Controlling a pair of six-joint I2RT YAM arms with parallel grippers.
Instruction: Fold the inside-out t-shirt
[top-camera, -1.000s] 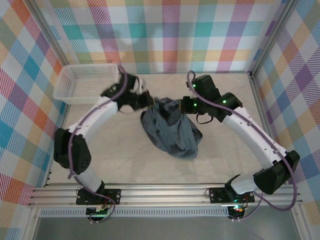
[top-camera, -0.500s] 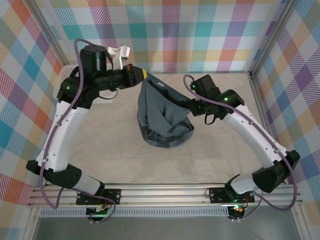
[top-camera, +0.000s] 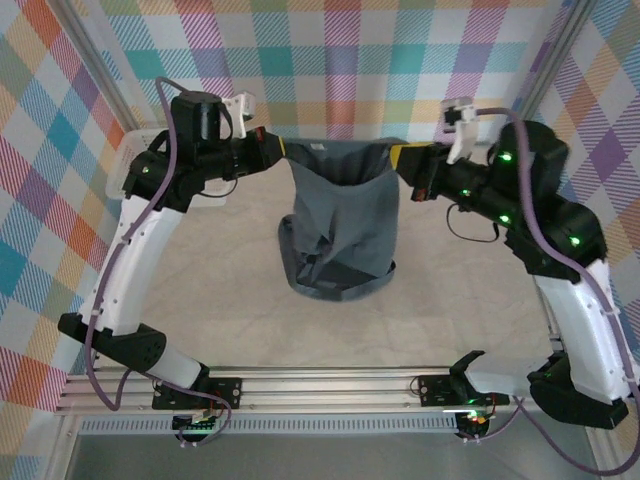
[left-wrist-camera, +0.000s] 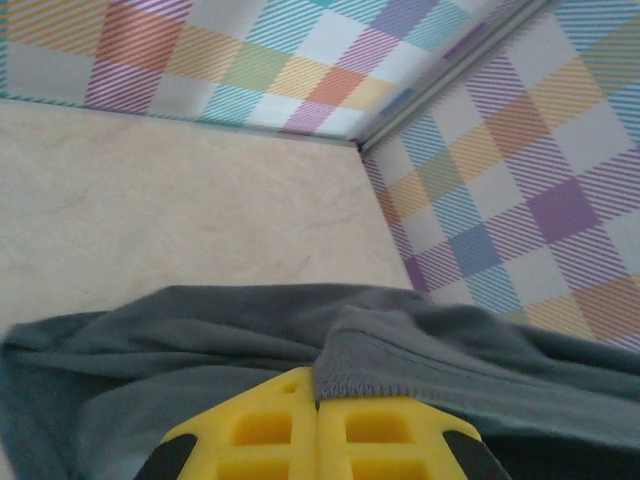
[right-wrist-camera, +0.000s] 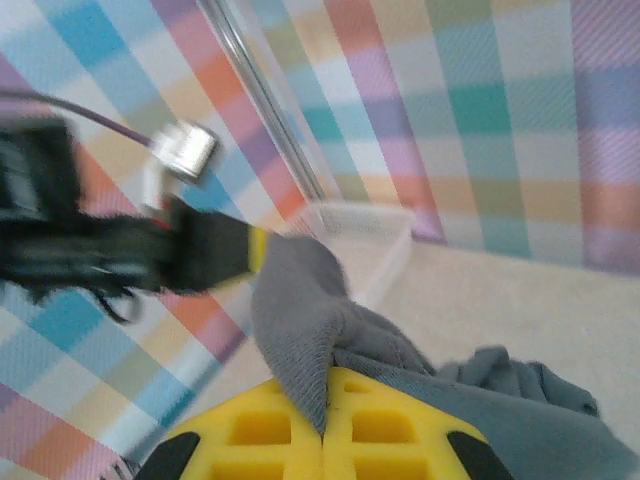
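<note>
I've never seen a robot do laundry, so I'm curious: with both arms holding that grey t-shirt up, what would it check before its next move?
1. Left gripper shut on the t-shirt: ok.
2. Right gripper shut on the shirt's edge: ok.
3. Top edge stretched level between the two grippers: ok.
4. Lower part hanging smooth: not ok, it is bunched and creased.
5. Bottom lifted off the table: not yet.
6. White basket apart from the shirt: ok, it sits at the far left corner.
</note>
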